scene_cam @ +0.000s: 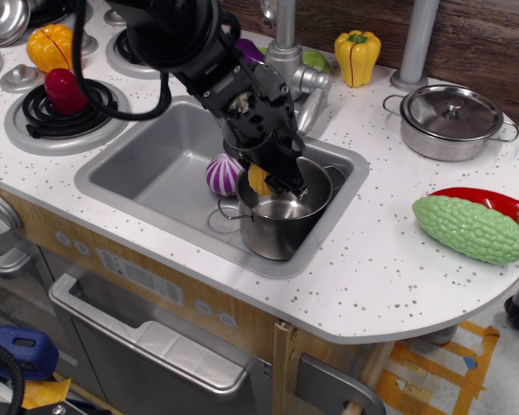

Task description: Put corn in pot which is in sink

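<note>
Over the sink [147,173], in the one camera view you have, your gripper [272,177] hangs at the far-left rim of the pot [281,216], clenched on the corn [259,179]. You can see the yellow cob pinched between the black fingers, its lower end at about rim height, inside the pot's mouth or right at its edge; which of the two cannot be told from this angle. The hold looks tilted, with the arm reaching in from the upper left, most likely so the wrist clears the faucet [287,65] behind it.

The pot stands upright in the right end of the basin, open and lidless, which suits a straight drop. A purple-and-white striped toy [224,174] lies in the sink just left of the pot, beside your gripper. Judging from this, you are near the release: ease a little toward the pot's centre so the corn does not catch the rim, then let go.
</note>
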Available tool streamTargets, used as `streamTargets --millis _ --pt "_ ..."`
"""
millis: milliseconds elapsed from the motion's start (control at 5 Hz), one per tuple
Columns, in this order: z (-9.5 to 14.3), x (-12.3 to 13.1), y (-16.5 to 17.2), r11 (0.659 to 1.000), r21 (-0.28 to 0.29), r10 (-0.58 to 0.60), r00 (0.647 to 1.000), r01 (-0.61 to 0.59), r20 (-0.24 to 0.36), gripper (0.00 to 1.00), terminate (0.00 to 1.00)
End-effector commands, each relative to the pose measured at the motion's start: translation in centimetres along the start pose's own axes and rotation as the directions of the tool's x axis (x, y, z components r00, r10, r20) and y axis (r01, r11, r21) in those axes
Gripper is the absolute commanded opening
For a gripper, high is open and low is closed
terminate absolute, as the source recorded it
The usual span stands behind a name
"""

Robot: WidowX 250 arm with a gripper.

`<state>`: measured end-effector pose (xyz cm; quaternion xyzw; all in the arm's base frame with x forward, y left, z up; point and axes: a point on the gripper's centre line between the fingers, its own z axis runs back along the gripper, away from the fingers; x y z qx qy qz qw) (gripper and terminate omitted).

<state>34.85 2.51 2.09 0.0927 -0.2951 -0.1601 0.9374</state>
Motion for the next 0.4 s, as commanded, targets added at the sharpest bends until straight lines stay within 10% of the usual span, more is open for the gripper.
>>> streamTargets --millis 0,200 --pt "0.07 0.98 0.79 1.0 0.014 0.003 0.999 -0.003 0.042 1.0 0.0" --pt "0.07 0.98 0.79 1.0 0.014 0.003 0.999 -0.003 0.042 1.0 1.0"
